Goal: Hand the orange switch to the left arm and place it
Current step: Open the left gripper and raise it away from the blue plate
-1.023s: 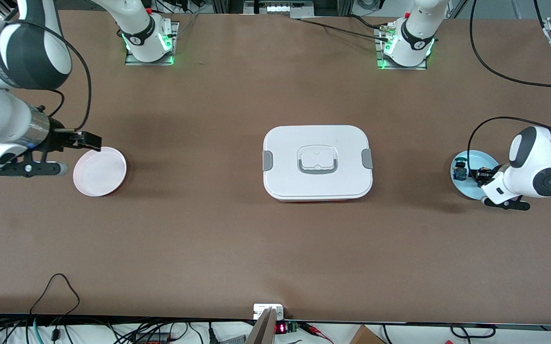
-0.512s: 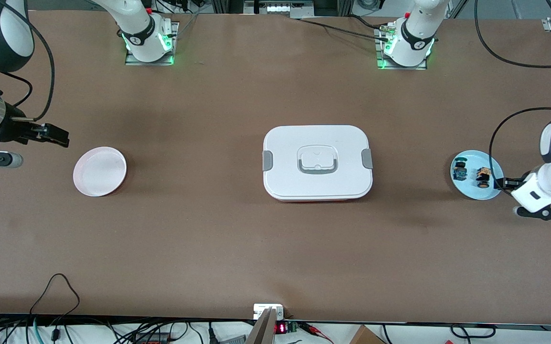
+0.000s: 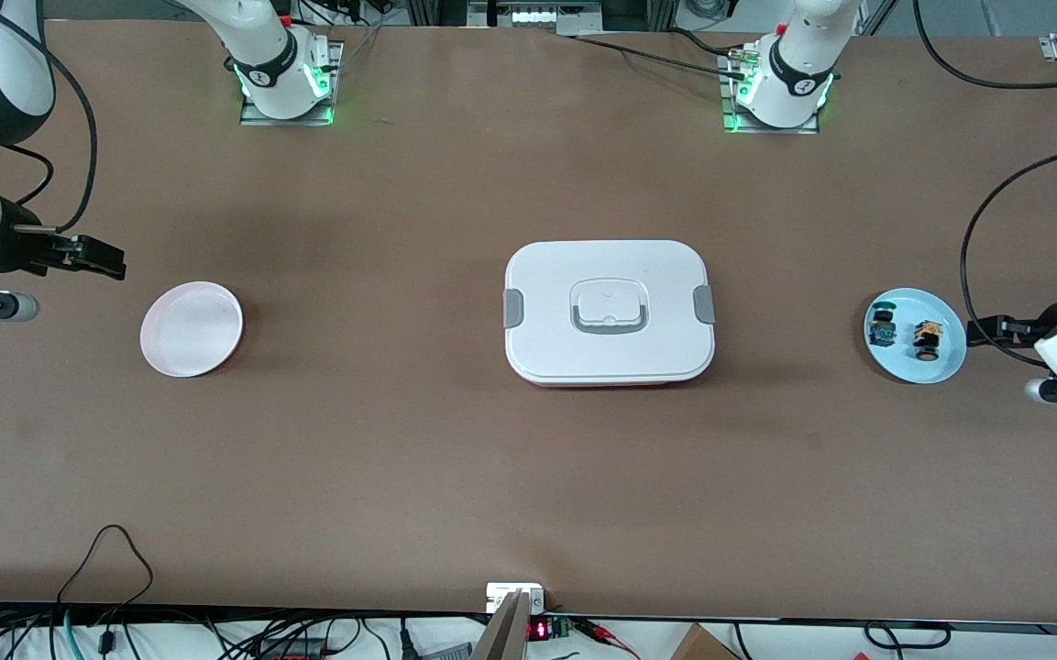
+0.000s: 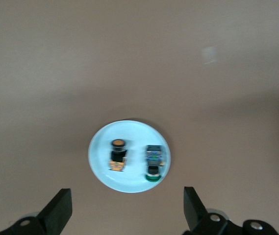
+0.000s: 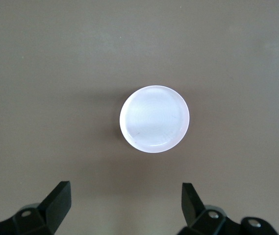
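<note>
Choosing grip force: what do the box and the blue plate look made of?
Box: probably hard plastic, smooth white satin lid, moulded grey clips and handle. Blue plate: likely plastic or glazed ceramic, uniform pale blue with faint sheen; cannot tell which.

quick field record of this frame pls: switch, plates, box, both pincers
orange switch: tiny black cylindrical part with orange end, on pale blue round plate toward the left arm's end, beside blue-and-black part
white plate: small round white plate, toward the right arm's end, nothing on it
box: large white lidded container, mid-table, between the plates
left pincer: open, empty, beside blue plate
right pincer: open, empty, beside white plate
</note>
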Tool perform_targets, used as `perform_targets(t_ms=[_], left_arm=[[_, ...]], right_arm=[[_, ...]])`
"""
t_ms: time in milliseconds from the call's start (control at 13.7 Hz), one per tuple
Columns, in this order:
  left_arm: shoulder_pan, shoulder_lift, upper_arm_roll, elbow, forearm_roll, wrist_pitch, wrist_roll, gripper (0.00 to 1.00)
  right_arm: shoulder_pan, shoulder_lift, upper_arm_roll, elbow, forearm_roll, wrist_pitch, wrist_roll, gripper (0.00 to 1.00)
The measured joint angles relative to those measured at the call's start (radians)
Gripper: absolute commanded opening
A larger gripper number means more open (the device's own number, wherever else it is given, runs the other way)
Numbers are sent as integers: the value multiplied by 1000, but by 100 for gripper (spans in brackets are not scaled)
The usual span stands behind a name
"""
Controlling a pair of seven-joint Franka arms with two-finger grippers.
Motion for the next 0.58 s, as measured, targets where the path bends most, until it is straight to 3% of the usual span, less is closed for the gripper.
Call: perform_targets(t_ms=[73, 219, 365, 585], left_arm=[[-51, -42, 37, 10, -63, -34, 2, 100], [-186, -148, 189, 20, -194, -70, 3, 100], [-314, -241, 365, 20, -278, -94, 12, 100], [-477, -308, 603, -1, -343, -105, 70, 100]], right_arm=[[-2, -9, 0, -24, 0, 46, 5, 100], [-2, -55, 0, -111, 0, 153, 7, 100], [-2, -96, 0, -158, 0, 165, 6, 100], [0, -113, 3, -147, 0, 152, 4, 100]])
